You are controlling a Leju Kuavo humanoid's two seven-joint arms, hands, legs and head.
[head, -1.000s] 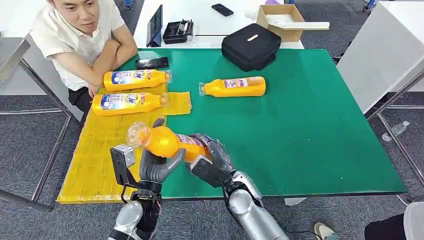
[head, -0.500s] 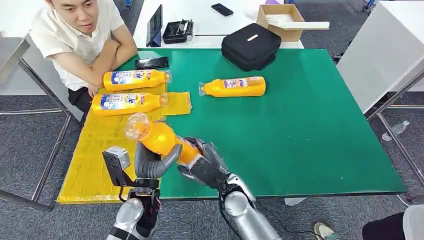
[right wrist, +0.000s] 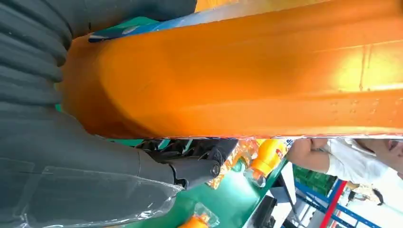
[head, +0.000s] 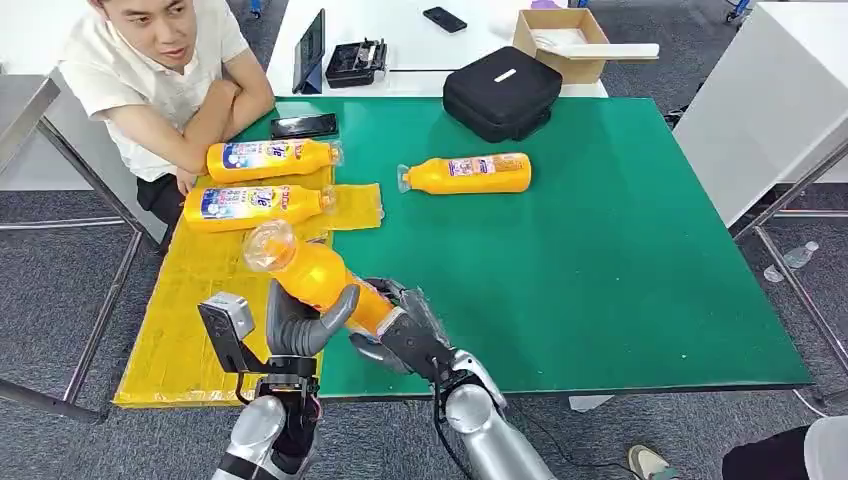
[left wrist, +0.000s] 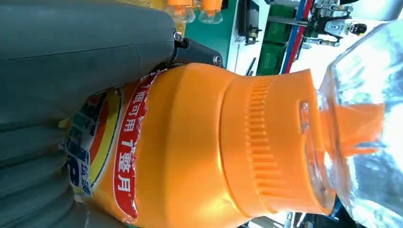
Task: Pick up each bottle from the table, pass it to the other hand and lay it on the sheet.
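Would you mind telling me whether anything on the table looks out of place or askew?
Nothing is spilled or damaged. The yellow sheet hangs over the table's left edge, with a flap jutting out beside the two laid bottles. One orange bottle lies on the green table, off the sheet.

Four orange bottles in all: one held up (head: 318, 277) between two robot hands, the left hand (head: 297, 328) and the right hand (head: 405, 330); two lying side by side on the sheet, the farther (head: 268, 158) and the nearer (head: 255, 205); one lying alone (head: 470, 173) on the green table (head: 620, 260). One yellow sheet (head: 190, 320). One black case (head: 502, 92). One cardboard box (head: 565, 38). Two dark phones: one on the green table (head: 304, 125), one on the white table (head: 443, 19) behind. One person (head: 160, 75). Possibly one black tray (head: 357, 62), too small to tell.
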